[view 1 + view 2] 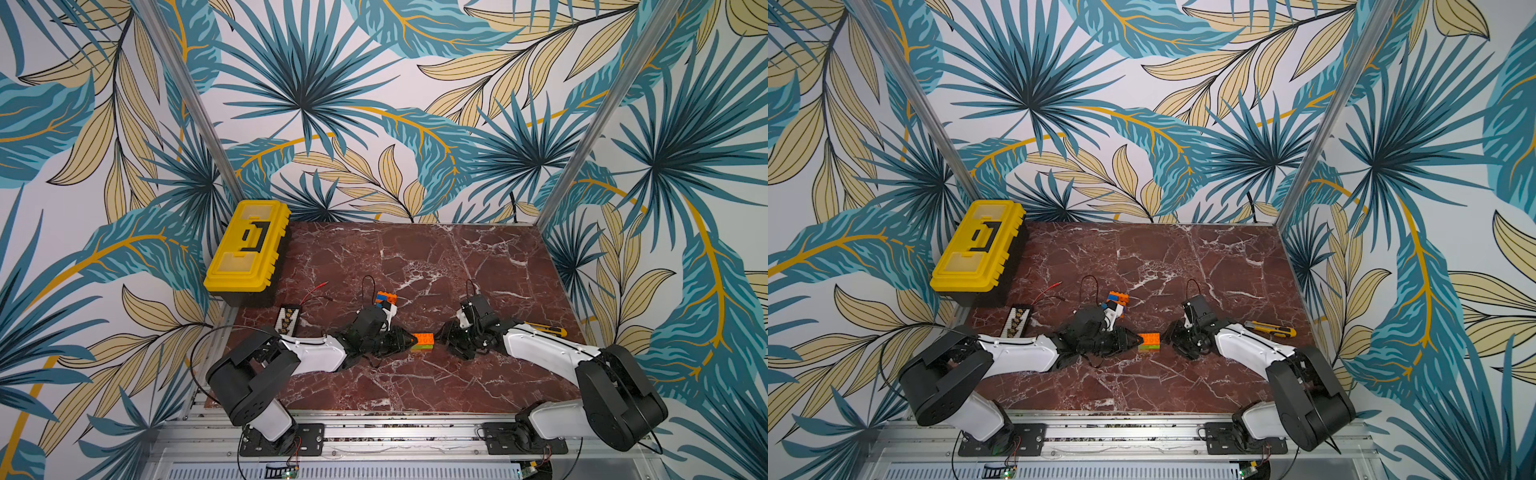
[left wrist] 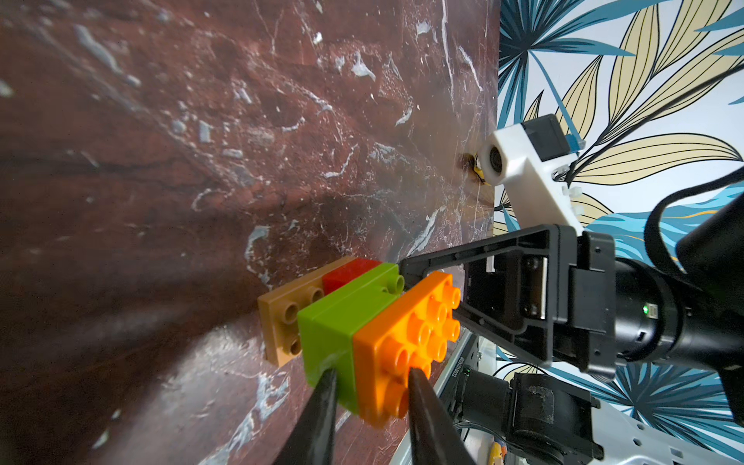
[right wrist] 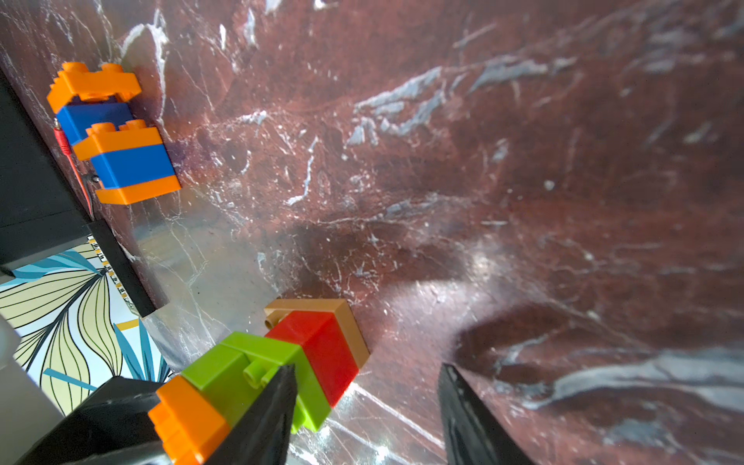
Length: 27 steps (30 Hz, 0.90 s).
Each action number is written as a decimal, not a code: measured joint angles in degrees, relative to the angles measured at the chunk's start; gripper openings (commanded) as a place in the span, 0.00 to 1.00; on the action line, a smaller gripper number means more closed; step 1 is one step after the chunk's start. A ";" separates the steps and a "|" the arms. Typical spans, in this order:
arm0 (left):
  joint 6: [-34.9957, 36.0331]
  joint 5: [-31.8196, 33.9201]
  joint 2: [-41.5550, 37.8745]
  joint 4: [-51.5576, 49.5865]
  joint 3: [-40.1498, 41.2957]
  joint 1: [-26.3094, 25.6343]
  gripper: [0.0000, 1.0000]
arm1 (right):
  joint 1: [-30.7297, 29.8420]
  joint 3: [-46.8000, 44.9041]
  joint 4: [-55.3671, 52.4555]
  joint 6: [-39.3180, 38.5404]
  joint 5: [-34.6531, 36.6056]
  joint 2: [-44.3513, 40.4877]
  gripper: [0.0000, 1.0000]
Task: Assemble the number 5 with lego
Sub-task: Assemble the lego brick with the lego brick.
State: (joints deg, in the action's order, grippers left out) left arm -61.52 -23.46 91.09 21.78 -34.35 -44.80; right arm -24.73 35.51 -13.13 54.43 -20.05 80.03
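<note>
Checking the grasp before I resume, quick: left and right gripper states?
Left gripper: shut on the lego stack.
Right gripper: open, holding nothing.

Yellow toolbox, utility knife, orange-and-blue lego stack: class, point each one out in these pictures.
Yellow toolbox [image 1: 241, 268]: in a top view, on its lid.
Utility knife [image 1: 1271, 329]: in a top view, on its yellow body.
Orange-and-blue lego stack [image 3: 133, 165]: right wrist view, on a blue brick.

Looks like a robotics lab cell, not a home: leaf-print panels [image 1: 374, 83] framed by aluminium posts [image 1: 183, 104], a marble-look desk [image 1: 457, 257], two robot arms [image 1: 316, 353] bolted to a slotted rail [image 1: 395, 432] with bare wiring. Has a yellow toolbox [image 1: 247, 245] well apart from the left pincer [image 1: 413, 340].
</note>
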 measured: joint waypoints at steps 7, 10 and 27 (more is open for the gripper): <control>1.51 -0.09 -0.11 -4.52 -2.23 0.02 0.31 | 0.00 -0.02 0.00 0.00 0.02 -0.02 0.58; 2.71 -0.02 -0.13 -7.93 -3.91 0.00 0.31 | 0.00 -0.02 0.07 -0.02 0.07 -0.02 0.56; 4.22 0.07 -0.11 -11.04 -5.35 0.00 0.31 | 0.00 -0.52 1.31 -0.04 0.04 -0.02 0.56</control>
State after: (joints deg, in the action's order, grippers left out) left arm -57.30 -23.40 90.98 10.74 -39.70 -44.80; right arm -24.73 34.98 -11.81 54.39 -20.01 80.01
